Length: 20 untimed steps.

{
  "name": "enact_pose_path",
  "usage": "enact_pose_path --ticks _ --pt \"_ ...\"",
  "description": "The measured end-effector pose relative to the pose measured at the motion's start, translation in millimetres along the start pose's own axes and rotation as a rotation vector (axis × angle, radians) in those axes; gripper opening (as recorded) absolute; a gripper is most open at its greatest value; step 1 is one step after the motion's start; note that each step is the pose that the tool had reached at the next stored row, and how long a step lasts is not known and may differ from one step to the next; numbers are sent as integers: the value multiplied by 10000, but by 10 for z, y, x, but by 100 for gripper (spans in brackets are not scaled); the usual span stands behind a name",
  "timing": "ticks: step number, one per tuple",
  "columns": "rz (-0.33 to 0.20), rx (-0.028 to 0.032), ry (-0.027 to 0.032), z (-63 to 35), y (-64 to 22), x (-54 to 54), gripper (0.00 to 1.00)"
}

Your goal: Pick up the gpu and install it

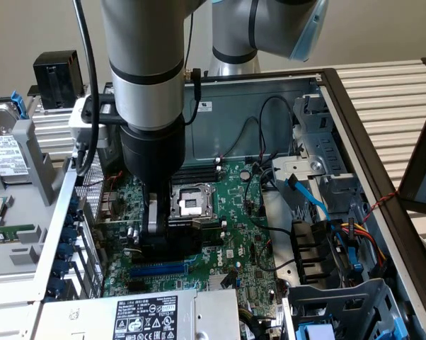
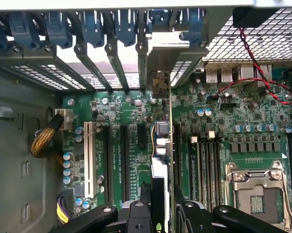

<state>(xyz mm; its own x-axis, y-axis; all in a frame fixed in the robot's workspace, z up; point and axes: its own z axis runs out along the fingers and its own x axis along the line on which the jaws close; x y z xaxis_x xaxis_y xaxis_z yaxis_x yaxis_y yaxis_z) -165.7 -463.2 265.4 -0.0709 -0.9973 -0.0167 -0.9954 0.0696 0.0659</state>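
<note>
Tool (image 1: 155,225) clamped on the gpu (image 2: 159,145)
Jaws part-closed around the card, held edge-on low over the motherboard (image 1: 235,263) slots, its bracket at the case (image 1: 269,106) rear openings.

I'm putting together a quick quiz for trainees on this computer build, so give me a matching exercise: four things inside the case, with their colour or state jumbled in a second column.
Things:
1 graphics card
2 long slot
3 processor socket
4 twisted wire

Descriptions:
A silver frame
B red and black
C gripped by the pincer
D blue

Pairs: 1-C, 2-D, 3-A, 4-B
</note>
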Motion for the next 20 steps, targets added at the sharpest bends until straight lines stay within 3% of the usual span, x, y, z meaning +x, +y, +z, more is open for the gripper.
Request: enact_pose_path --ticks 20 --pt "1 2 1 60 -3 1 27"
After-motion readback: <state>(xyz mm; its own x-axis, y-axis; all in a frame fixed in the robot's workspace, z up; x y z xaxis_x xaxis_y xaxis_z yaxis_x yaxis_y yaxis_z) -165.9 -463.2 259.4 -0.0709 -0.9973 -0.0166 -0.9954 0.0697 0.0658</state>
